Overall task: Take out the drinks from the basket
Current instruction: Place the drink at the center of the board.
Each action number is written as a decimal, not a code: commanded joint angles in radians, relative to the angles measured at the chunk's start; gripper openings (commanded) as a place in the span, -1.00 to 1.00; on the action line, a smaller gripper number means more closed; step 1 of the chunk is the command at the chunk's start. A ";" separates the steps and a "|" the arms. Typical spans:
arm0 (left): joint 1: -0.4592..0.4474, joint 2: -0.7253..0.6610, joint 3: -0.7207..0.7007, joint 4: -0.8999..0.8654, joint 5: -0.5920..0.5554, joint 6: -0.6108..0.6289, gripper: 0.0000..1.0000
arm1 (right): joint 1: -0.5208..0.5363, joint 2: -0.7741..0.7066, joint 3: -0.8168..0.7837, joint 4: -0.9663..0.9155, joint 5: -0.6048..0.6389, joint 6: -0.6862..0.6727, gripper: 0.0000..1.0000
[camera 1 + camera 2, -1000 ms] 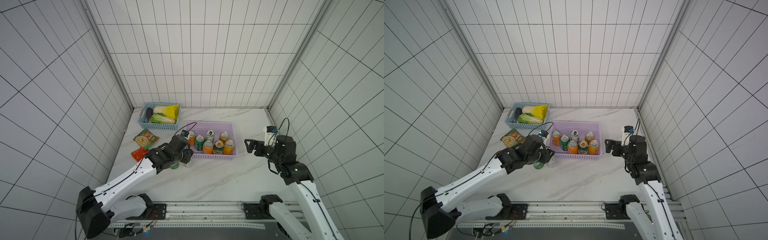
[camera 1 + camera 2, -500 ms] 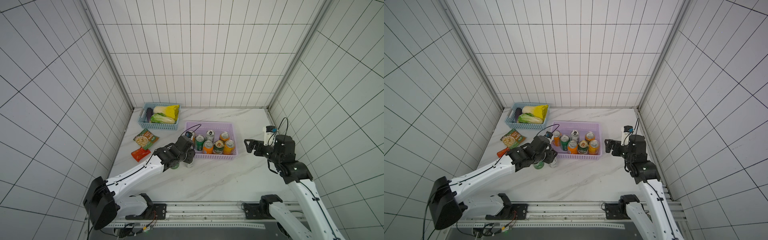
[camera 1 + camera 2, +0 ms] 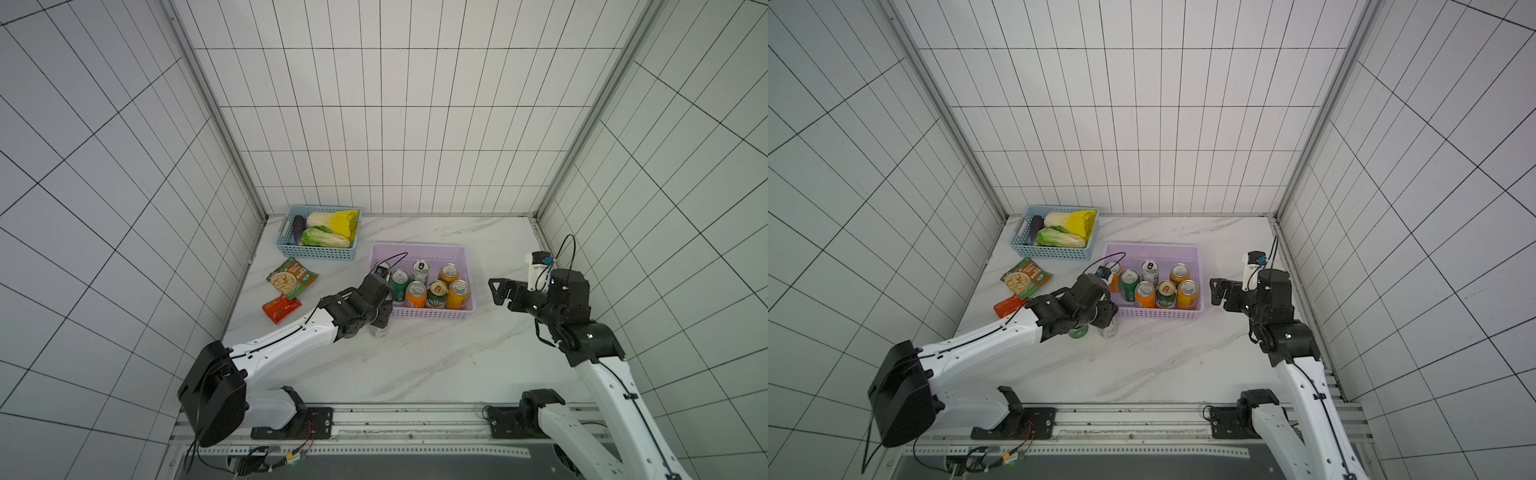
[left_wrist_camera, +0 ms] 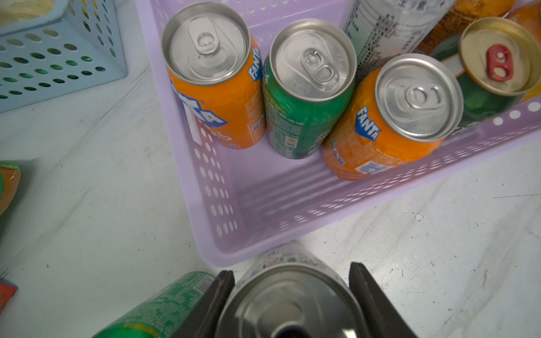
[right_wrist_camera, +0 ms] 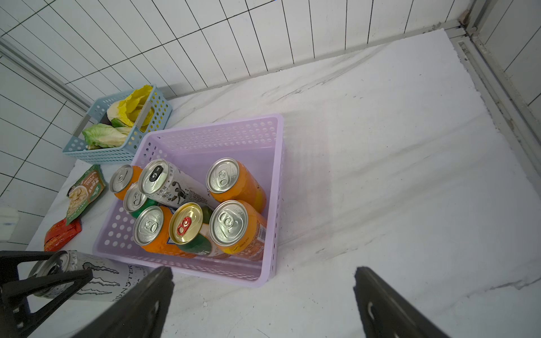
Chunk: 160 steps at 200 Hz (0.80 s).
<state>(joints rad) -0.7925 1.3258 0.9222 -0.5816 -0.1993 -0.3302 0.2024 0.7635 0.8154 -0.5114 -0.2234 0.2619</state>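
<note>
The lilac basket holds several upright cans: orange ones, a green one, a slim silver-white one and a dark green one with a gold top. Just outside its front left corner, my left gripper is shut on another slim silver-white can, down at the tabletop. A green can stands beside it on the table. My right gripper hovers open and empty to the right of the basket.
A light blue basket with cabbage sits at the back left. A flat green snack packet and a red packet lie left of the lilac basket. Tiled walls close in the table on three sides.
My left arm has lowered and stretched forward a little, keeping the silver-white can by the basket's front left corner. The right arm has not moved.
</note>
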 commanded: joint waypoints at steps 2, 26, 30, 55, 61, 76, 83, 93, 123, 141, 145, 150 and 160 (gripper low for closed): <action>-0.007 0.005 0.003 0.081 -0.035 -0.010 0.04 | -0.009 -0.001 0.017 0.020 -0.004 -0.006 0.99; -0.010 0.009 0.001 0.080 -0.031 -0.015 0.14 | -0.009 0.000 0.016 0.020 -0.004 -0.006 0.99; -0.011 0.009 0.000 0.080 -0.029 -0.016 0.17 | -0.009 0.000 0.016 0.020 -0.004 -0.006 0.99; -0.011 -0.003 0.000 0.078 -0.029 -0.018 0.29 | -0.009 0.000 0.014 0.022 -0.004 -0.006 0.99; -0.011 -0.009 0.000 0.076 -0.030 -0.019 0.31 | -0.008 0.000 0.013 0.022 -0.004 -0.006 0.99; -0.011 -0.019 0.001 0.073 -0.035 -0.019 0.37 | -0.009 -0.001 0.012 0.022 -0.004 -0.006 0.99; -0.011 -0.024 0.002 0.071 -0.034 -0.017 0.40 | -0.009 0.000 0.012 0.021 -0.007 -0.006 0.99; -0.011 -0.031 0.001 0.068 -0.036 -0.017 0.44 | -0.009 0.000 0.011 0.022 -0.006 -0.006 0.99; -0.011 -0.049 0.019 0.045 -0.038 -0.021 0.53 | -0.008 -0.003 0.011 0.021 -0.008 -0.004 0.99; -0.011 -0.060 0.036 0.029 -0.039 -0.018 0.59 | -0.009 -0.004 0.011 0.022 -0.008 -0.004 0.99; -0.011 -0.063 0.041 0.027 -0.038 -0.017 0.60 | -0.008 -0.004 0.011 0.022 -0.008 -0.004 0.99; -0.011 -0.065 0.046 0.024 -0.038 -0.016 0.62 | -0.008 -0.005 0.010 0.021 -0.008 -0.004 0.99; -0.011 -0.069 0.058 0.022 -0.036 -0.012 0.70 | -0.009 -0.007 0.010 0.022 -0.006 -0.004 0.99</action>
<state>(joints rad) -0.7990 1.2873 0.9337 -0.5518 -0.2245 -0.3462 0.2024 0.7635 0.8154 -0.5060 -0.2234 0.2619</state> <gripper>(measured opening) 0.819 0.995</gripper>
